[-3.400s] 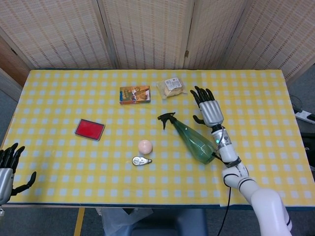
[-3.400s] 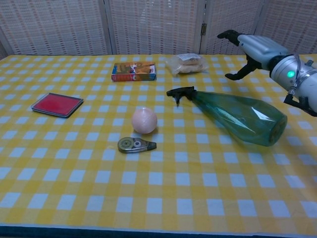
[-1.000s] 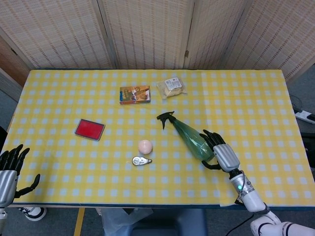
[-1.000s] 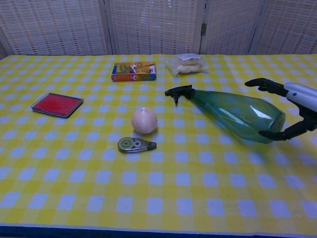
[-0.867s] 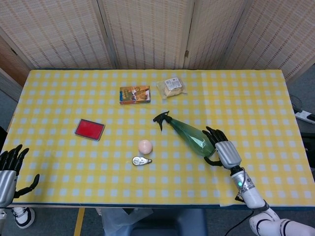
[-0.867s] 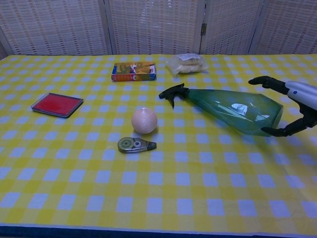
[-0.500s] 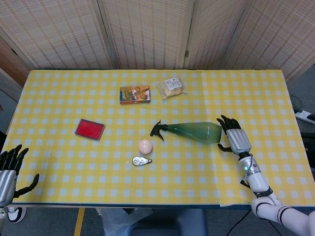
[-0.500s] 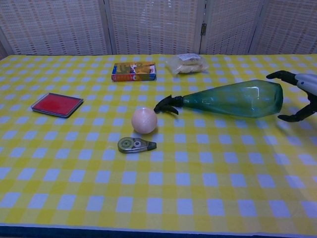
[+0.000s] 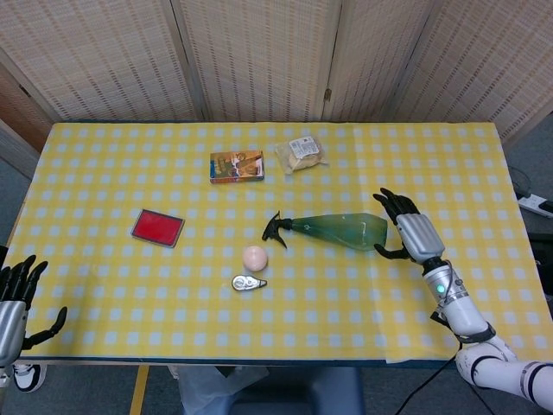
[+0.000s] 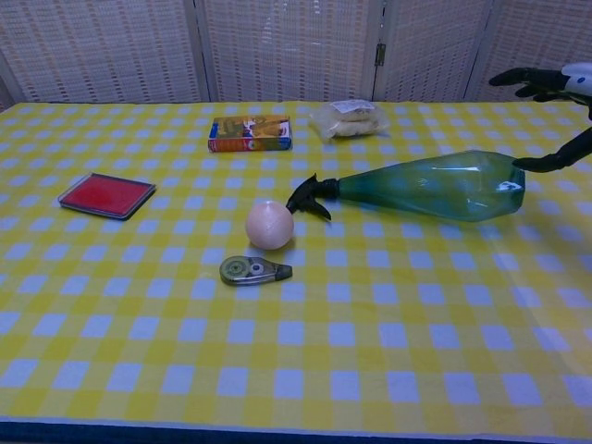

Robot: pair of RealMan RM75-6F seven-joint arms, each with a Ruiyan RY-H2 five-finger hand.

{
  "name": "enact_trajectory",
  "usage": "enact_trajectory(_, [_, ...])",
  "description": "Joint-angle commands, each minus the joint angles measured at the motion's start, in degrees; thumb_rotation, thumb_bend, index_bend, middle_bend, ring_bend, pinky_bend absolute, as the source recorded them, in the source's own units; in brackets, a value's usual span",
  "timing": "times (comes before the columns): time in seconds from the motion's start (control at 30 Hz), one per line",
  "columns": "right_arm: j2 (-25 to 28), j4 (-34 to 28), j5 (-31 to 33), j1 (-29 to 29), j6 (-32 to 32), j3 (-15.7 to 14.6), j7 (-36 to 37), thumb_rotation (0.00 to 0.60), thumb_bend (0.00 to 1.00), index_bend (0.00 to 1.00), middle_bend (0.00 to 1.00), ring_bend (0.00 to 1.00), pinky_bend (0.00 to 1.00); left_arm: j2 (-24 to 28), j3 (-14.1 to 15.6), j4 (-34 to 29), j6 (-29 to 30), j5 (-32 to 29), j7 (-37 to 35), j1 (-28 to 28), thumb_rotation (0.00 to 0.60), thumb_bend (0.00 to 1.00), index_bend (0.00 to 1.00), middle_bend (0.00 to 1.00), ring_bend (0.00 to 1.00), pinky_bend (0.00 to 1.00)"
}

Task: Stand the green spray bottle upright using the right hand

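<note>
Yellow checked cloth covers the table, wicker screens behind. Nearest, the left hand hangs off the front corner, fingers spread, holding nothing. A tape dispenser and a pink ball lie beside the bottle's nozzle. The bottle lies on its side; the right hand hovers above and beside its base, fingers apart and not clamped, probably to tip it up. Further off sit a red pad, a box with unreadable print, and a snack bag.
</note>
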Motion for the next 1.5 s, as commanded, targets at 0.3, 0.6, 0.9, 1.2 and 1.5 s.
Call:
enact_trajectory(0.3, [4.9, -14.4, 31.6, 15.9, -7.4, 1.8, -33.3, 0.6, 0.32, 0.0, 0.0, 0.0, 0.0, 0.5, 0.7, -0.2, 1.2, 2.6, -1.7, 0.3, 0.313, 0.43, 0.02, 0.0, 0.0, 0.0])
enact_trajectory(0.6, [-4.8, -8.9, 52.8, 29.3, -4.2, -0.7, -48.5, 0.6, 0.32, 0.0, 0.0, 0.0, 0.0, 1.3, 0.9, 0.1, 2.0, 3.5, -4.3, 0.6, 0.315, 0.43, 0.02, 0.0, 0.0, 0.0])
enact_trajectory(0.9, [-15.0, 2.5, 65.4, 38.2, -4.9, -2.4, -56.4, 0.6, 0.32, 0.0, 0.0, 0.0, 0.0, 2.0, 0.5, 0.9, 3.3, 3.0, -7.3, 1.2, 0.314, 0.43, 0.02, 0.0, 0.0, 0.0])
enact_trajectory(1.2, [-17.7, 7.6, 67.8, 38.6, -4.9, -4.3, -57.4, 0.6, 0.32, 0.0, 0.0, 0.0, 0.0, 2.3, 0.8, 1.1, 3.0, 3.4, -8.2, 1.2, 0.313, 0.43, 0.02, 0.0, 0.0, 0.0])
enact_trajectory(1.5, [-21.0, 14.7, 69.3, 38.6, -7.7, -4.7, -57.7, 0.6, 0.32, 0.0, 0.02, 0.0, 0.0, 2.7, 0.8, 1.3, 2.7, 3.4, -9.5, 1.2, 0.314, 0.43, 0.03, 0.0, 0.0, 0.0])
